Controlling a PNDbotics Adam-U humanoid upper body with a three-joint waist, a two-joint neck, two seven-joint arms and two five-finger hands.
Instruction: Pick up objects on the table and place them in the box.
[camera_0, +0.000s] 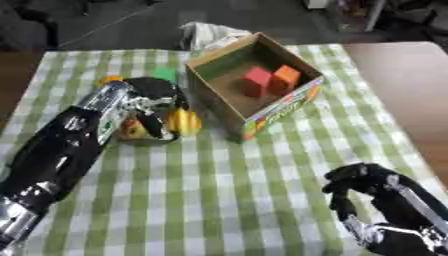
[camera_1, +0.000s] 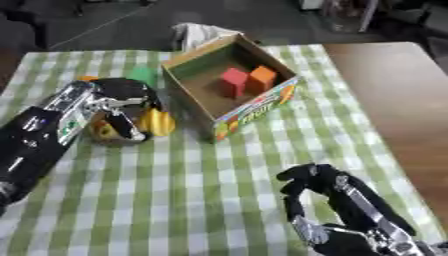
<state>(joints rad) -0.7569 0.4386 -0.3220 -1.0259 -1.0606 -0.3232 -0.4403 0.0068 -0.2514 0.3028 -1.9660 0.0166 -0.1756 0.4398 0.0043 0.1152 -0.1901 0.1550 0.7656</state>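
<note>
Your table (camera_0: 219, 200) wears a green-and-white checked cloth, and bare brown wood shows along its 3 o'clock edge. The box (camera_0: 262, 112) stands open on the cloth toward 1 o'clock from the middle, turned corner-on to you, with printed colours on its near outer wall. Your left arm (camera_0: 61, 150) runs in from 8 o'clock and ends just beside the box's 9 o'clock side. There your left hand (camera_0: 153, 97) is lowered over a yellow object (camera_0: 185, 121), with dark fingers (camera_0: 156, 125) curled down around it; the object touches the cloth or sits just above it, and you cannot tell which. A second small yellowish shape (camera_0: 131, 131) shows under the palm at the hand's 7 o'clock. Your right hand (camera_1: 315, 187) hovers at 5 o'clock, well apart from the box, with its fingers curled in on nothing. Inside the box, a red block (camera_0: 256, 80) and an orange block (camera_0: 285, 76) stand side by side and touching on the floor. A green piece (camera_0: 164, 73) lies on the cloth at the left hand's 12 o'clock, and an orange piece (camera_0: 109, 79) lies at its 10 o'clock.
</note>
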